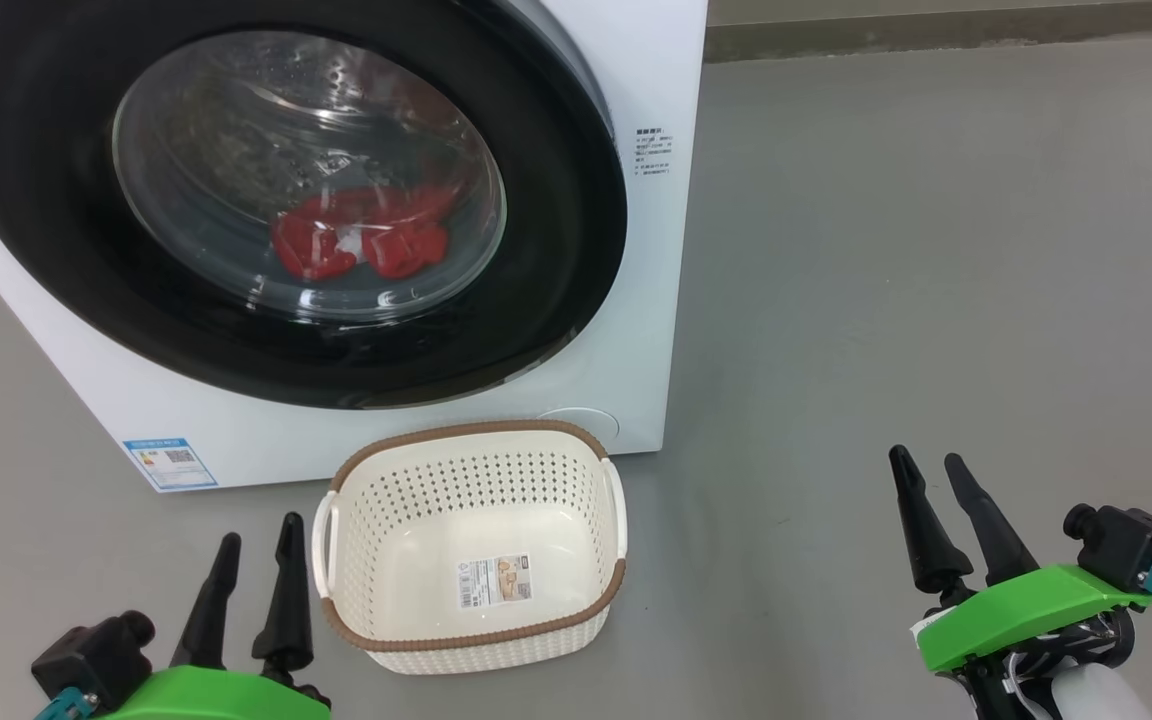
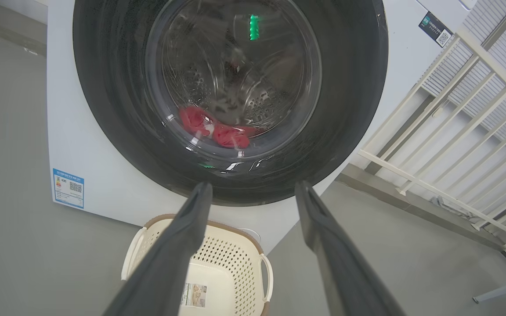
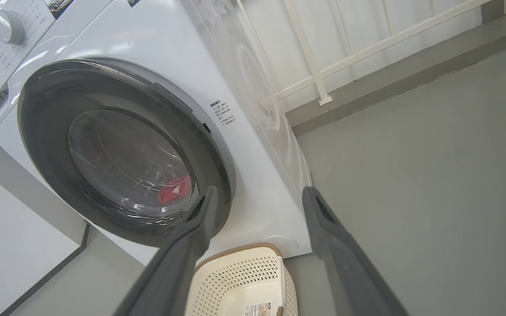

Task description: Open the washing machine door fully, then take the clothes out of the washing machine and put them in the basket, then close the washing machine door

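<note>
Left gripper (image 1: 260, 530) and right gripper (image 1: 926, 457): fingers spread wide, nothing held, pointing toward the machine above the grey floor (image 1: 936, 250).

Washing machine door (image 1: 236, 150) shut against the white washing machine (image 1: 266, 440), glossy black rim around a bulging clear glass window; clothes (image 1: 361, 240), red with a white patch, low in the steel drum behind that glass. Basket (image 1: 471, 430) upright on the floor, just in front of the machine's lower front and below the door, barcode sticker (image 1: 494, 582) on its bottom; just beside the left gripper's fingers in the head view, well apart from the right gripper. Blue label (image 1: 169, 463) on the machine's lower front, toward the robot's left. Round control dial (image 3: 9, 26) on the machine's top panel in the right wrist view; white railing (image 3: 316, 74) behind the machine, along the wall.
</note>
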Tool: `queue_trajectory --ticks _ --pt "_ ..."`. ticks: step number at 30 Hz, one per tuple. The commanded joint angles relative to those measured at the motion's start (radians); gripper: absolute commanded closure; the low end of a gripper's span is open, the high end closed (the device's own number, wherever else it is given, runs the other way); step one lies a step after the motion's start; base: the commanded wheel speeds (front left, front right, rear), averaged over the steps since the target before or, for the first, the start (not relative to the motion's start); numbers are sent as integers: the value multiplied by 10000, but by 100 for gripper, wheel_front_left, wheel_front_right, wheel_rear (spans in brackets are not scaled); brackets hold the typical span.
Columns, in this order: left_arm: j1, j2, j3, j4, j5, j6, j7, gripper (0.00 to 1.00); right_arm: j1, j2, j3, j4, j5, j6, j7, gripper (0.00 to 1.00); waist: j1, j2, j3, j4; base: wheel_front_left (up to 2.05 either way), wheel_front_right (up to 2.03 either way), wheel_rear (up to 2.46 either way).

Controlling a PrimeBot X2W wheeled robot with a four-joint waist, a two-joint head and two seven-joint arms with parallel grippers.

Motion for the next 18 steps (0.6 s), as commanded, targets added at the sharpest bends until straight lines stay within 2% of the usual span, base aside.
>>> queue_trajectory --ticks 1,18 --pt "-455 192 176 -314 272 86 -158 0 -458 -158 166 -251 -321 -5 -143 0 -1 0 7 -5 0 0 0" --pt "-706 212 203 -358 2026 220 -662 0 -778 -249 452 -152 -2046 -6 -641 0 -1 0 55 -57 0 0 0"
